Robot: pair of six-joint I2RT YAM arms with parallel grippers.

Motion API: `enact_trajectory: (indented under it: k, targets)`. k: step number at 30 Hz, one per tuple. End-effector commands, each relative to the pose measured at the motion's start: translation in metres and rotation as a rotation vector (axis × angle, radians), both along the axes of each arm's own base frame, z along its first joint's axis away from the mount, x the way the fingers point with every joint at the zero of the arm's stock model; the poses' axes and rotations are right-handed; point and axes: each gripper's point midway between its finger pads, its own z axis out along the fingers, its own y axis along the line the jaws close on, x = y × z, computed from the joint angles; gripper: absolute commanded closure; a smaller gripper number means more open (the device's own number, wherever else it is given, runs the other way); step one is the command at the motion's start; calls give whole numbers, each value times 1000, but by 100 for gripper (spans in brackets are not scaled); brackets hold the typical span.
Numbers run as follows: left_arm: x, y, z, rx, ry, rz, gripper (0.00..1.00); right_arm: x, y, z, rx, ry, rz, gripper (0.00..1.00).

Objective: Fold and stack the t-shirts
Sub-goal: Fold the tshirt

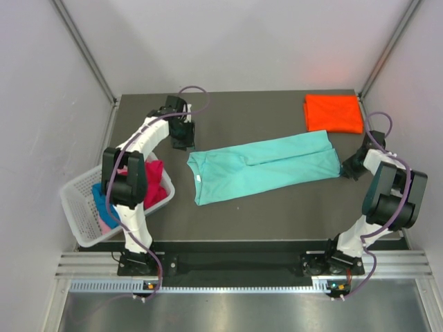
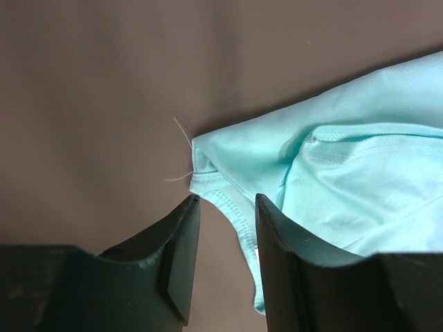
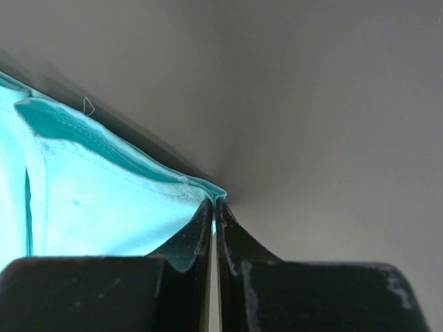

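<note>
A teal t-shirt (image 1: 263, 166), folded lengthwise into a long band, lies across the middle of the dark table. At the band's right end my right gripper (image 1: 344, 168) is shut on a corner; in the right wrist view the teal cloth (image 3: 104, 200) is pinched at the closed tips of this gripper (image 3: 214, 202). My left gripper (image 1: 183, 142) stands open at the band's far left corner. The left wrist view shows that gripper (image 2: 225, 200) with the teal hem (image 2: 239, 218) running into the gap between its fingers. A folded orange t-shirt (image 1: 333, 113) rests at the back right.
A white lattice basket (image 1: 79, 204) stands at the table's left edge beside the left arm, holding magenta (image 1: 156, 181), blue (image 1: 102, 200) and pink cloth. Grey walls close in the table on three sides.
</note>
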Motion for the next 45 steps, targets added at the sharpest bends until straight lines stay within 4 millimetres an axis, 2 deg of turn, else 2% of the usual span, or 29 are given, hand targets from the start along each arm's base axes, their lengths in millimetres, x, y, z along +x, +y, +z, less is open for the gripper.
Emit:
enact_trajectory:
  k: [1, 6, 7, 10, 16, 21, 25, 26, 28, 29, 31, 37, 40, 42, 43, 45]
  targets:
    - [11, -3, -9, -43, -2, -50, 57, 4, -8, 2, -36, -29, -12, 100]
    - [13, -1, -28, -29, 54, -69, 57, 7, -8, 10, -43, -49, -4, 99]
    - [14, -2, -29, -29, 58, -73, 57, 7, -8, 12, -41, -48, -4, 91]
    - [15, -3, -36, -31, 80, -83, 57, 10, -7, 18, -34, -56, 10, 79]
    - [20, 0, -47, 0, 88, -78, 57, 17, 1, 35, -3, -115, 42, 68]
    - [22, 3, -60, 17, 111, -65, 58, 19, 6, 52, 3, -162, 57, 66]
    - [24, 9, -66, 49, 116, -52, 67, 20, 8, 64, 2, -194, 65, 65]
    - [26, 8, -67, 51, 114, -54, 78, 21, 10, 69, 8, -213, 69, 65]
    - [28, 9, -69, 56, 111, -54, 89, 22, 13, 76, 15, -240, 75, 65]
    - [32, 10, -69, 68, 106, -50, 100, 23, 16, 83, 24, -267, 82, 65]
    - [37, 12, -69, 75, 101, -40, 100, 23, 22, 93, 38, -309, 92, 64]
    - [73, 11, -58, 79, 12, 37, 100, 25, 29, 119, 38, -390, 106, 64]
    - [102, 9, -41, 76, -77, 78, 100, 29, 29, 134, 30, -426, 116, 64]
    - [113, 8, -40, 66, -108, 94, 100, 30, 29, 142, 22, -444, 118, 63]
    - [125, 5, -32, 52, -153, 98, 100, 30, 30, 147, 20, -459, 121, 63]
    - [137, 10, -31, 80, -193, 129, 100, 32, 31, 156, 16, -489, 130, 63]
